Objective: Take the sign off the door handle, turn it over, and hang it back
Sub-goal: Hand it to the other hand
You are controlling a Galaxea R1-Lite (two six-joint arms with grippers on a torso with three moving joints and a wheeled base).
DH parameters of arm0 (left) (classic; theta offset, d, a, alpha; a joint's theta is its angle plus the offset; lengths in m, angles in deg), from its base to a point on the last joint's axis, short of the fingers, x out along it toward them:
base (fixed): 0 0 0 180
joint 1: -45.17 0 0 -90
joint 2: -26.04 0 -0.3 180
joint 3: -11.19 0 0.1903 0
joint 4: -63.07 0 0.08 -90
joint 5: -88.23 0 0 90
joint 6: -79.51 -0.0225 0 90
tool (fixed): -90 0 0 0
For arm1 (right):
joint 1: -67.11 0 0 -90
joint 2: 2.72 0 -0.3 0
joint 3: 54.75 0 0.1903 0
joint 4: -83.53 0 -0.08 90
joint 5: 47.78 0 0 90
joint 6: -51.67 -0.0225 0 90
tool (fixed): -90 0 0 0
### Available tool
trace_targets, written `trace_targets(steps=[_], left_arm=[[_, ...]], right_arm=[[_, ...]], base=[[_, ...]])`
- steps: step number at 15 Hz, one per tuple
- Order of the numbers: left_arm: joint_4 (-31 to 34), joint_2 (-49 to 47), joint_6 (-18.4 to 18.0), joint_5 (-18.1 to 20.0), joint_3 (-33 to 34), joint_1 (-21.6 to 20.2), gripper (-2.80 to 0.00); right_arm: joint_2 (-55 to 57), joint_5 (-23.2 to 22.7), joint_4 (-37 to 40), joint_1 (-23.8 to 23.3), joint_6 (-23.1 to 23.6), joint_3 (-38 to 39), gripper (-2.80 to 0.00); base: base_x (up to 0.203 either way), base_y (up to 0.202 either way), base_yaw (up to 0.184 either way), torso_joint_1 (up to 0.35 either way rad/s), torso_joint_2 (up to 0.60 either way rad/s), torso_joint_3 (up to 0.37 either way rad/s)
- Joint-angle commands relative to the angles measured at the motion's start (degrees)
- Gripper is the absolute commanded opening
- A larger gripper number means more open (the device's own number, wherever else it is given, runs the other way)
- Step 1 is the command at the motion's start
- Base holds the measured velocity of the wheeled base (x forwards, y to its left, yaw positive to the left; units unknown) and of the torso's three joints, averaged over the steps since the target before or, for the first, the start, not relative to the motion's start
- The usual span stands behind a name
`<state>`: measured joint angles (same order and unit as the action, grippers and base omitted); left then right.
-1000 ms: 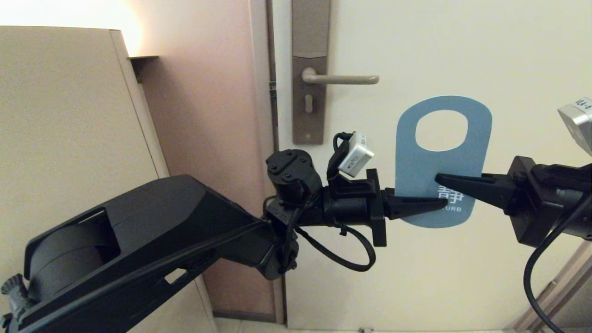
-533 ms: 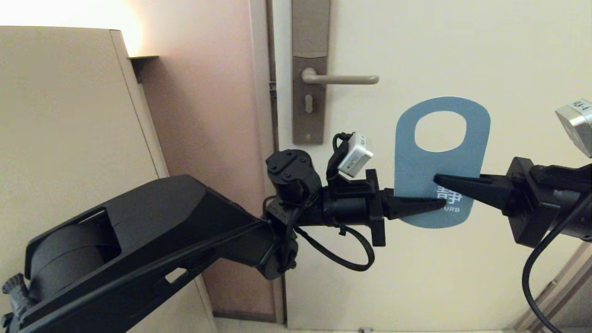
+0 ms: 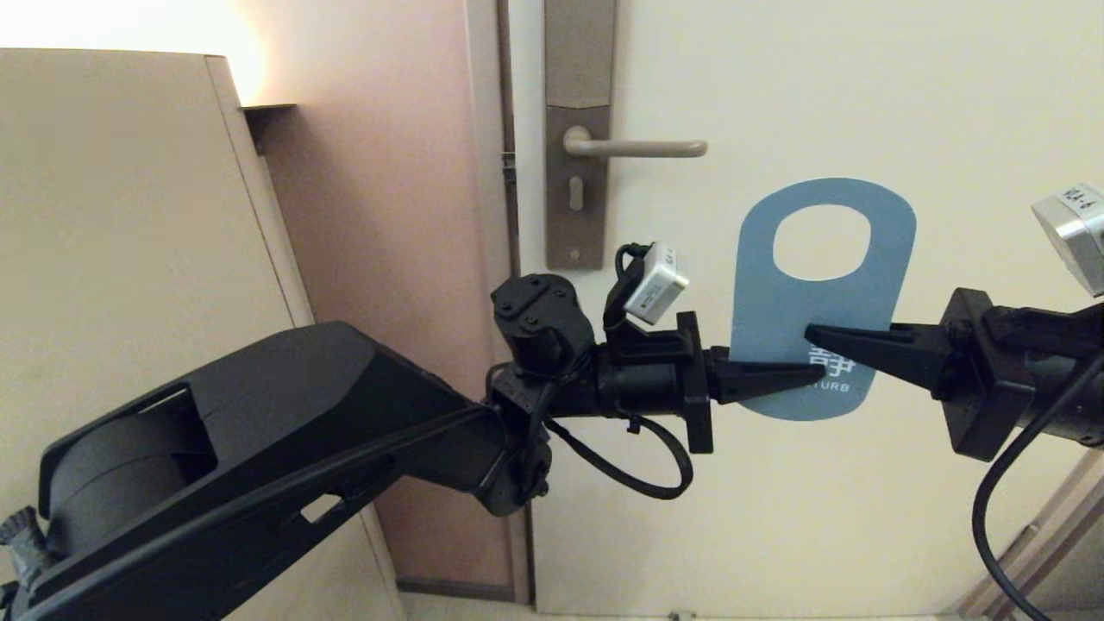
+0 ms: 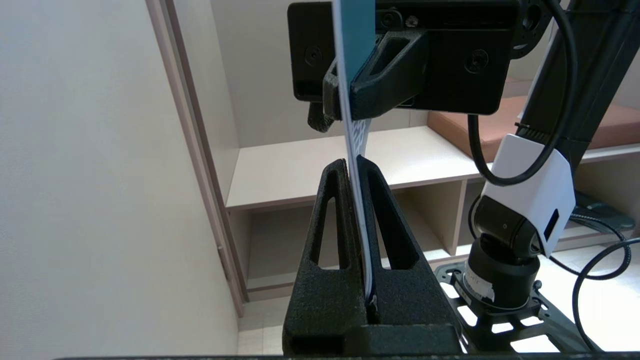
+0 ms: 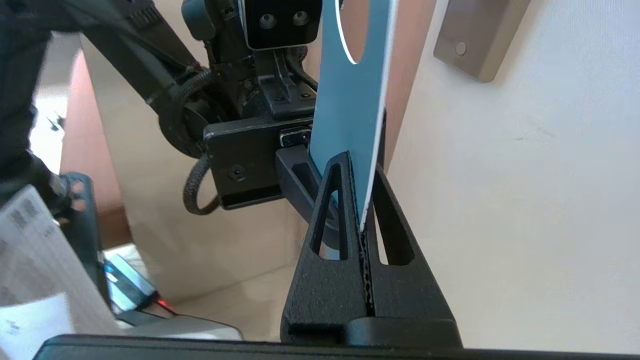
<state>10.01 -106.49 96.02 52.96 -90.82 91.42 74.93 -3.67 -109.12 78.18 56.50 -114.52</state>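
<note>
While both grippers pinch the sign [image 3: 811,302], blue face shows "URB", white characters

Looking like thin matt card: the sign [image 3: 819,302], blue face flat and unshiny, white along the cut edge [image 4: 356,165]. Showing brushed, satin metal: the door handle [image 3: 634,147], beige-bronze, catching only a soft sheen, and its plate [image 3: 576,129], duller and brown-grey. Appearing as rough, grainy black plastic, finely speckled: the left gripper [image 3: 806,373] and the right gripper [image 3: 819,335], with ridged inner faces on the fingers [image 5: 350,240]. Looking smooth and matt: the painted door [image 3: 862,86]. Reading as pale matt laminate: the cabinet [image 3: 129,216] and shelves [image 4: 350,170].
</note>
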Motion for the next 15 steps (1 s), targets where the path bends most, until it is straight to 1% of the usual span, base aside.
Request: trace_targets(steps=[1, 3, 12, 15], left_arm=[[-0.14, -0.44, 0.05, 0.37, 0.07, 0.07, -2.8], [0.48, -0.72, 0.02, 0.37, 0.24, 0.15, -2.8], [0.32, -0.81, -0.07, 0.81, 1.13, 0.07, -2.8], [-0.19, -0.47, -0.19, 0.81, 2.38, 0.07, -2.8]], right_arm=[[0.68, -0.26, -0.38, 0.01, 1.84, -0.28, -2.8], [1.18, -0.26, -0.38, 0.01, 3.7, -0.43, -2.8], [2.94, 0.01, -0.38, -0.96, 3.87, -1.48, -2.8], [3.03, 0.09, -0.38, -1.07, 4.09, -1.57, -2.8]], base=[[0.0, 0.0, 0.0, 0.0, 0.0, 0.0], [0.0, 0.0, 0.0, 0.0, 0.0, 0.0], [0.0, 0.0, 0.0, 0.0, 0.0, 0.0], [0.0, 0.0, 0.0, 0.0, 0.0, 0.0]])
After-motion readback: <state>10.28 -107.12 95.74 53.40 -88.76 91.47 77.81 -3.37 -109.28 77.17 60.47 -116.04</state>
